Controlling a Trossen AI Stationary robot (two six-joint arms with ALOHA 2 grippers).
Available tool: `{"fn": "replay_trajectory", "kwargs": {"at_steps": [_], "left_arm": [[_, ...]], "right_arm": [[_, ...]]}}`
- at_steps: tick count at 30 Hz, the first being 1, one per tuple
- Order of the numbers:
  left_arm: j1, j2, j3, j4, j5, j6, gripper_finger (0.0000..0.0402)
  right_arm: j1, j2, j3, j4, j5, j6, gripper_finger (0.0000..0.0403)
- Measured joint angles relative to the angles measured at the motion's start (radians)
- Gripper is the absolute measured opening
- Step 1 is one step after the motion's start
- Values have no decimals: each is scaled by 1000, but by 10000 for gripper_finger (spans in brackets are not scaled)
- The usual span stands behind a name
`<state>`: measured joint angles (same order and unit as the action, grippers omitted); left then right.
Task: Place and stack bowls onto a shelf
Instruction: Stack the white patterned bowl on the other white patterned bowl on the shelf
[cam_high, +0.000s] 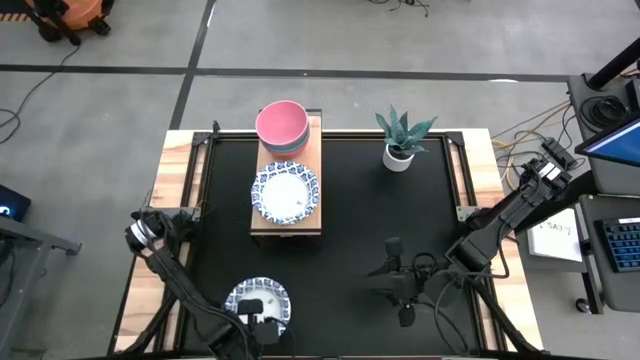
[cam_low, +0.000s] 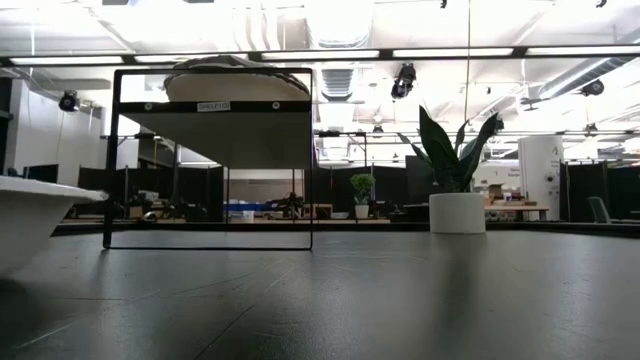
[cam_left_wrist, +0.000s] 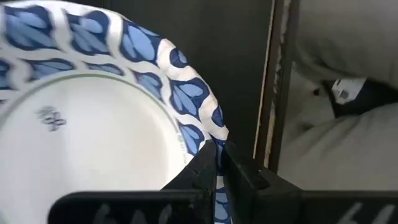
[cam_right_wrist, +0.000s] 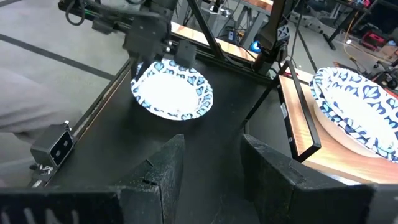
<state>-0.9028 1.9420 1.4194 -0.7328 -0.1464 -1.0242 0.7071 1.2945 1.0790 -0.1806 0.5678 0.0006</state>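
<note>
High view shows my left jaws (cam_high: 262, 318) pinching a blue-rimmed dish (cam_high: 257, 299) near the shelf (cam_high: 287, 222); my right jaws (cam_right_wrist: 211, 163) wait wide.

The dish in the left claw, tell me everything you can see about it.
The dish is shallow and white, apparently glazed ceramic, with a blue leaf-patterned rim and a small mark in its centre. The left claw is shut on its rim, at the tabletop's near left edge. Whether it rests on the table or is slightly lifted cannot be told.
</note>
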Motion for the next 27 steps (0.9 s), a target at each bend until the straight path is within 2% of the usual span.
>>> {"fn": "replay_trajectory", "kwargs": {"at_steps": [4,7,20,24,27], "left_arm": [[-7,-9,99,-174,0,63,0],[-11,-9,213,-319,-37,128,0],[-8,-13,793,-714,-389,530,0],[23,-13,901,-839,-489,612,0],[75,-31,909,-834,-505,724,0]], "right_arm": [[0,0,0,0,0,0,148],[0,0,0,0,0,0,148],[0,0,0,1,0,-2,148],[0,0,0,2,1,-4,148],[0,0,0,5,1,-5,148]]}}
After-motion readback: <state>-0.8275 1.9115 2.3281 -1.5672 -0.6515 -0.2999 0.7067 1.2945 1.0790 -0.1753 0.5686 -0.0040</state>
